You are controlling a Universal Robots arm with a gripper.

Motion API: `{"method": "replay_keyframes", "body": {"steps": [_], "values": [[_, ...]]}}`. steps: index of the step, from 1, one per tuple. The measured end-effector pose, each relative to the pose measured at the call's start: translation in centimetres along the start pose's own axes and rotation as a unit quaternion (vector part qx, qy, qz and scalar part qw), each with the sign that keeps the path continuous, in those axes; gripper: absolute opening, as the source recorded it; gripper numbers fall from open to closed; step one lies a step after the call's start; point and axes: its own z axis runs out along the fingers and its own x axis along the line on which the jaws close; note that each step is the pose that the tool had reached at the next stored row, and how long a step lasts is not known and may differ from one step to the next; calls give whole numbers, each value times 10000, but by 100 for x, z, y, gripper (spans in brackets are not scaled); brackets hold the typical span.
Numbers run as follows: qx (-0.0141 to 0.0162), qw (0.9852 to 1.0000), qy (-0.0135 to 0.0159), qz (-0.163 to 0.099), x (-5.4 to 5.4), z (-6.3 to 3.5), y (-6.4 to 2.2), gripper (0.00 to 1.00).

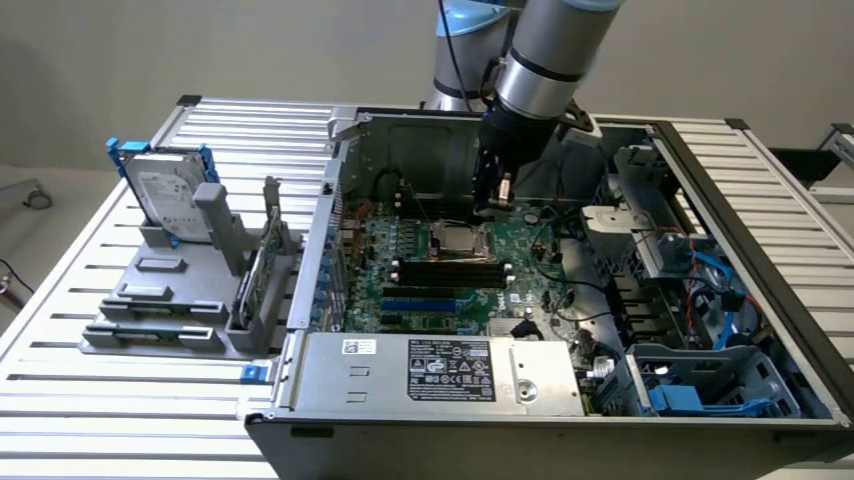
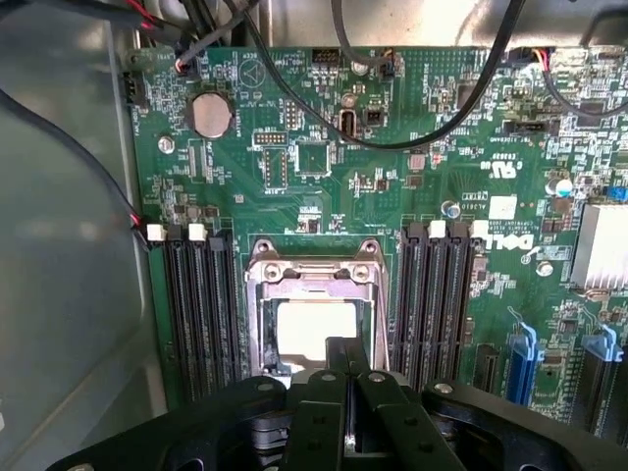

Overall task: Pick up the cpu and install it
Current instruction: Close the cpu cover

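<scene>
from my screen the gripper (image 1: pixel 501 197) hangs inside the open computer case (image 1: pixel 747 230), low over the green motherboard (image 1: pixel 534 262), on the dark end of the silver arm. its fingers (image 2: pixel 324 392) are pressed together with no gap, and i see nothing clamped between them. the cpu (image 2: pixel 312 329) lies flat in its socket, a bright silvery square inside the metal socket frame (image 2: pixel 257 285); in the exterior view the same chip (image 1: pixel 454 238) sits in the middle of the board, just below and to the exterior view's left of the fingertips. in the wrist view the closed fingertips overlap the cpu's near edge, but i cannot tell whether they touch it or sit above it. black memory slots (image 2: pixel 201 304) flank the socket on both sides, and a round coin battery (image 2: pixel 210 115) sits further off on the board. outside the case, on the exterior view's left, a hard drive (image 1: pixel 167 188) stands upright in a grey holder (image 1: pixel 160 300) on the slatted table (image 1: pixel 54 390).
</scene>
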Motion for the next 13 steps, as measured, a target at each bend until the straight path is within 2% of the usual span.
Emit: {"method": "replay_keyframes", "body": {"steps": [9, 13], "values": [[4, 10000, 30, -5, -6, 148, -274, 11], [4, 10000, 48, -8, -8, 199, -340, 11]]}}
